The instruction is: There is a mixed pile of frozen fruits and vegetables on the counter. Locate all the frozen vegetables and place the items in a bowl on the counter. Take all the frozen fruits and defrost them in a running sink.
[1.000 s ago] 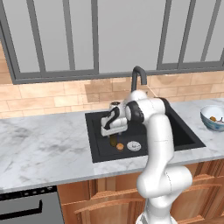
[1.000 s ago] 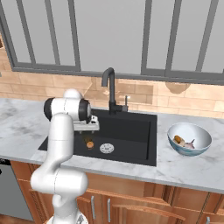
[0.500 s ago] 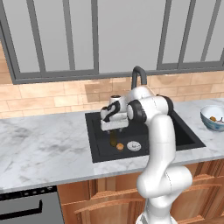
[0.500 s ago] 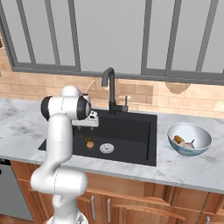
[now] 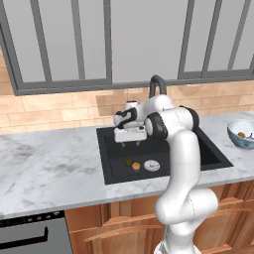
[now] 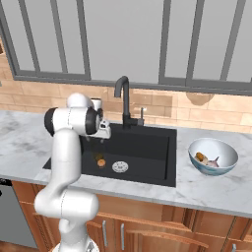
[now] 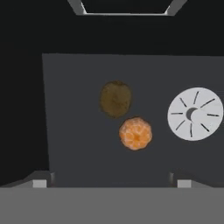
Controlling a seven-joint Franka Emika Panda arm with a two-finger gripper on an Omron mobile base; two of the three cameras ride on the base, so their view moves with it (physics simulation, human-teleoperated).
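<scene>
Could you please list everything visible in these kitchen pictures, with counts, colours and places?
round orange fruit: one, orange, on the sink floor beside the drain
round dark olive-brown fruit: one, olive-brown, next to the orange one
matte black rectangular sink: one, black, set in the counter
round silver drain: one, silver, sink floor
black gooseneck faucet: one, behind the sink
white marble counter: one, grey-veined
round pale blue-white bowl: one, right of the sink, holding small food items
claw: one, open, above the fruits
</scene>
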